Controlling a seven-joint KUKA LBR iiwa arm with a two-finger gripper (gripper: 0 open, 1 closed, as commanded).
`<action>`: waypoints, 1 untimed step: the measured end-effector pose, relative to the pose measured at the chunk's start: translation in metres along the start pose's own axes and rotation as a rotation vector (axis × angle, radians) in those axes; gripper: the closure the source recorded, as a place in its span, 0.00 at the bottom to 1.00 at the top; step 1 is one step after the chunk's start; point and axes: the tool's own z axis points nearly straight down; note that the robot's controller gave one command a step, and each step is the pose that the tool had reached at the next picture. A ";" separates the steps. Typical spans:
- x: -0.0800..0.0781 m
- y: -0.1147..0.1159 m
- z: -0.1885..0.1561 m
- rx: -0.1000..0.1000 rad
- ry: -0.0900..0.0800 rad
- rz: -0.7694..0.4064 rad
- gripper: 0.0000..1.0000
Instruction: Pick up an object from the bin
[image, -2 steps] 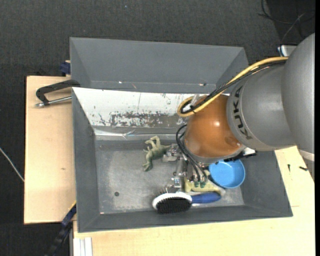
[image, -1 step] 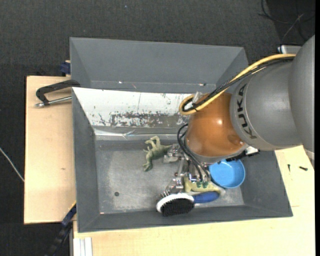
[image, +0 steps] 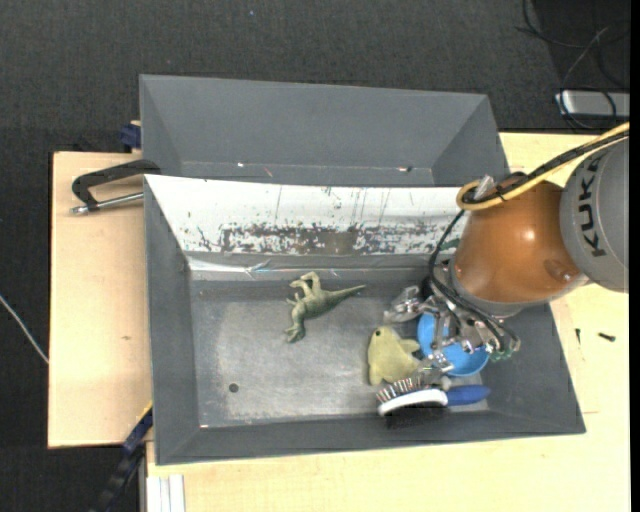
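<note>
1. Dark carpet all round, a pale board on it, and on the board the grey metal bin (image: 170, 330), its floor mostly bare.
2. The arm comes in from the right under its orange cover (image: 510, 250), and the gripper (image: 445, 335) is down low in the near right corner of the bin.
3. Right beneath it sits a small huddle: a round blue thing (image: 455, 355), a yellowish-olive lump (image: 388, 355) just beside it, and a white-headed brush (image: 412, 396) with a blue handle at the front wall.
4. A green toy dinosaur (image: 312, 303) lies well apart, mid-bin, untouched.
5. Spread or closed? I cannot tell; the wrist hardware hides it.
6. My read: this is the reach-and-grasp step over the blue thing, with nothing lifted yet.
7. Next it needs a firm close on one item only, then a straight lift clear of the brush and the wall.
8. Writing: only "KUK" (image: 590, 215) reads on the arm's casing.
</note>
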 end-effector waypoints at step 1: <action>0.020 -0.072 0.032 0.000 0.015 0.020 0.00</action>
